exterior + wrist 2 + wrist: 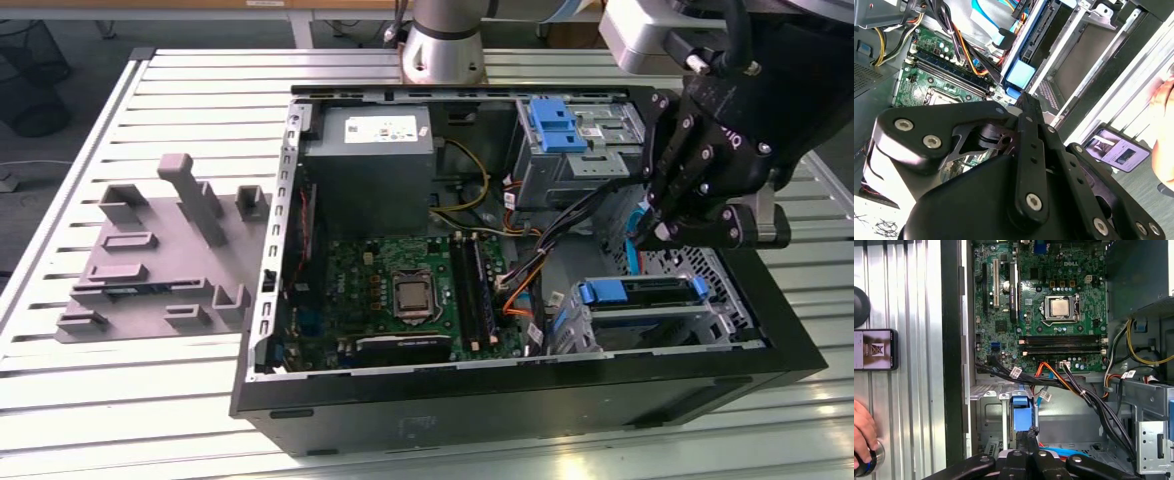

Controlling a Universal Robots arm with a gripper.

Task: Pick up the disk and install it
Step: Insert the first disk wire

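Below the gripper (650, 232): the disk (1021, 416), standing in its metal cage.
Fingers: narrow, tips together by the disk's blue rail; grasp unclear.
Beside: motherboard (1046, 300).

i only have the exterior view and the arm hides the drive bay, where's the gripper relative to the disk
Observer: In the first wrist view the gripper has its tip right at the blue end of the disk, which sits in the metal bay. I cannot tell whether they touch.
Operator: anything outside the case i can't see
Observer: A phone lies flat on the table, beside the black wall of the case.
Operator: anyone near it
Observer: Yes, a person's hand rests on the table close to that phone.
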